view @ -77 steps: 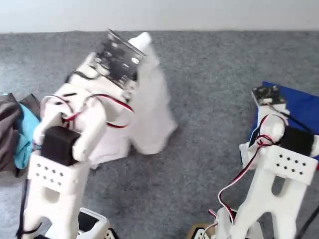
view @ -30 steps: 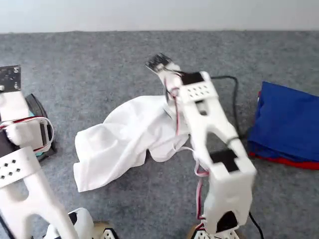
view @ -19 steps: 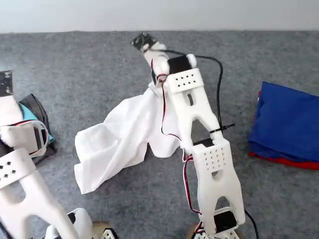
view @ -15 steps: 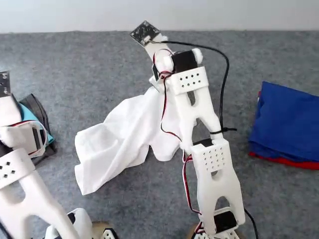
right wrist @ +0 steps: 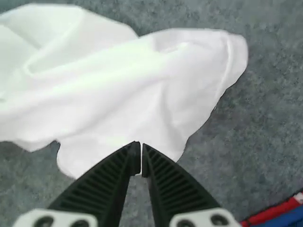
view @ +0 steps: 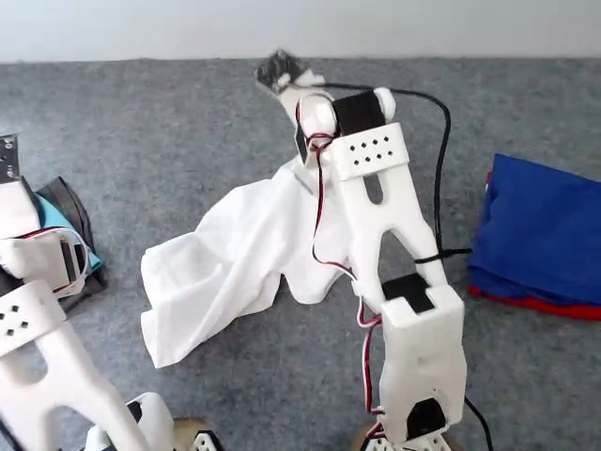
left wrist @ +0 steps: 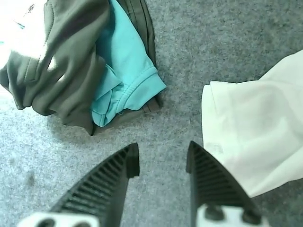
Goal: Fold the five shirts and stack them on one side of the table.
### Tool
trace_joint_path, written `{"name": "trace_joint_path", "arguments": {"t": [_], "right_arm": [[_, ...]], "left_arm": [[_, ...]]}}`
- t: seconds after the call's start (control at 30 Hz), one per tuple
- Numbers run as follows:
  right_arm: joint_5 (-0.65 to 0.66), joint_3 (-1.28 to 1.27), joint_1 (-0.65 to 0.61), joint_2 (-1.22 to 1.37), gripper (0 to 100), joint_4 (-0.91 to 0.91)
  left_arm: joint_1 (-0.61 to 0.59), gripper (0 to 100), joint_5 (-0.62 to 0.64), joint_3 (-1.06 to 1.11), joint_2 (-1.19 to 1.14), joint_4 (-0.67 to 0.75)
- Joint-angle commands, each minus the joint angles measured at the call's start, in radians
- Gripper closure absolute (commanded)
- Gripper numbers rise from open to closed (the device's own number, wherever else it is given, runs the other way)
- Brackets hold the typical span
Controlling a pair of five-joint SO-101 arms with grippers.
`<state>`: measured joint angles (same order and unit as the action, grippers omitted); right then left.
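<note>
Five garments: one white shirt (view: 235, 263) crumpled in the middle of the desk (view: 141, 122); one blue shirt (view: 540, 230) folded upon one red garment (view: 535, 303) at the right; one dark grey garment (left wrist: 61, 52) and one turquoise garment (left wrist: 125, 71) heaped at the left. Both empty: left fingers (left wrist: 109, 179) parted beside that heap, right fingers (right wrist: 113, 179) pressed together above the white shirt.

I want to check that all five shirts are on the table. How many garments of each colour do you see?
white shirt: 1
blue shirt: 1
red garment, just an edge showing under the blue shirt: 1
teal garment: 1
dark grey garment: 1
Total: 5
</note>
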<state>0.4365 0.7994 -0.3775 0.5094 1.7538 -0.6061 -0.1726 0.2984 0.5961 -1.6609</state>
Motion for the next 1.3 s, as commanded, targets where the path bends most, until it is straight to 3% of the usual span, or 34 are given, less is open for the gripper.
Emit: {"name": "trace_joint_path", "arguments": {"t": [0.0, 0.17, 0.37, 0.6, 0.7, 1.0, 1.27], "right_arm": [[-0.005, -0.172, -0.002, -0.079, 99.0, 0.012], [-0.003, -0.196, -0.054, 0.042, 99.0, -0.159], [0.0, -0.19, -0.223, 0.191, 99.0, -0.374], [0.19, -0.083, -0.36, 0.239, 99.0, -0.386], [0.166, -0.003, -0.36, 0.237, 99.0, -0.352], [0.152, 0.284, -0.335, 0.243, 99.0, 0.024], [0.014, 0.204, -0.234, 0.139, 99.0, 0.045]], "left_arm": [[-0.003, 83, 0.002, -0.012, 0.023, 0.015], [-0.003, 83, 0.002, -0.012, 0.023, 0.017], [-0.008, 83, 0.002, -0.012, 0.023, 0.014], [-0.009, 83, 0.002, -0.012, 0.025, -0.006], [-0.009, 83, 0.003, -0.012, 0.025, -0.005], [-0.005, 83, 0.006, -0.012, 0.025, 0.02], [-0.003, 83, 0.006, -0.012, 0.025, 0.023]]}}
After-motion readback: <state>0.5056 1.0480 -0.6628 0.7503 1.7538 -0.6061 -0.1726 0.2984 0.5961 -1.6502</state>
